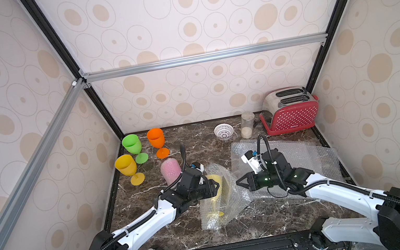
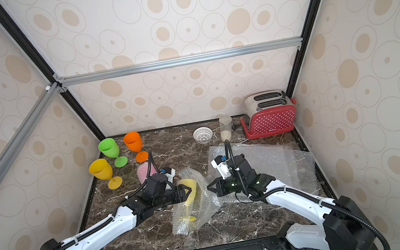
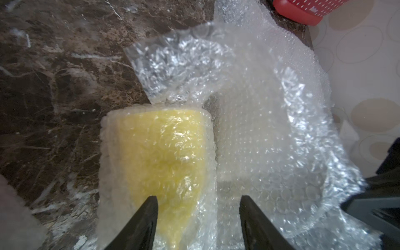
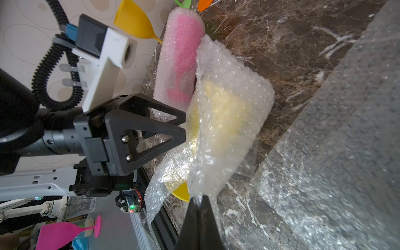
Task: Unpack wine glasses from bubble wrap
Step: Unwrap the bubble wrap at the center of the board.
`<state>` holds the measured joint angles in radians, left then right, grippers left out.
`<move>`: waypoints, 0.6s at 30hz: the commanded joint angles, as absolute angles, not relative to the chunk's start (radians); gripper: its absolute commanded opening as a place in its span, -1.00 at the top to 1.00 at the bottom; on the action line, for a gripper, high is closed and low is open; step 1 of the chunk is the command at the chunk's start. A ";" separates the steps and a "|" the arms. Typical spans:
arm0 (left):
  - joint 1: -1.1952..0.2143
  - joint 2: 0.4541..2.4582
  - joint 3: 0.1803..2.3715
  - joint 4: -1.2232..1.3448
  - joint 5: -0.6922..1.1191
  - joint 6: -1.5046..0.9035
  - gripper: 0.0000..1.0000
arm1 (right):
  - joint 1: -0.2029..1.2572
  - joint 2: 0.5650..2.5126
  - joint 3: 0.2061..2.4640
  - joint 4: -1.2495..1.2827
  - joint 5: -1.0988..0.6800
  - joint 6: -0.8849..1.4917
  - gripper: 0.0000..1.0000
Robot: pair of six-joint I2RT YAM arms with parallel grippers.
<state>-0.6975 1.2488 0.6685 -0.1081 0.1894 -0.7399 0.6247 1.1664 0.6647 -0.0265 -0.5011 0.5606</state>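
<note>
yellow wrapped glass [image 3: 164, 155] lies at the tips of the parted left fingers [image 3: 142, 225]; right fingers [image 4: 199, 223] pinch its bubble wrap [image 4: 229, 104].

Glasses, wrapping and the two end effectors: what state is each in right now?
green glass: unwrapped, upright.
orange glass: unwrapped, upright.
standing yellow glass: unwrapped, upright.
pink glass: fully wrapped.
lying yellow glass: on its side, wrap loosened but not off.
loosened wrap: partly peeled open.
flat sheets: spread out flat.
left end effector: open, at the lying yellow glass.
right end effector: shut on the loosened wrap.
</note>
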 commanded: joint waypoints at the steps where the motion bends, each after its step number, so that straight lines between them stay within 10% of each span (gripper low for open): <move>1: -0.710 1.273 0.712 -0.115 0.144 -0.706 -0.23 | 0.640 1.177 0.693 -0.012 -0.504 0.567 1.00; 18: -0.710 1.288 0.686 -0.166 0.078 -0.691 0.68 | 0.644 1.106 0.666 -0.094 -0.419 0.533 1.00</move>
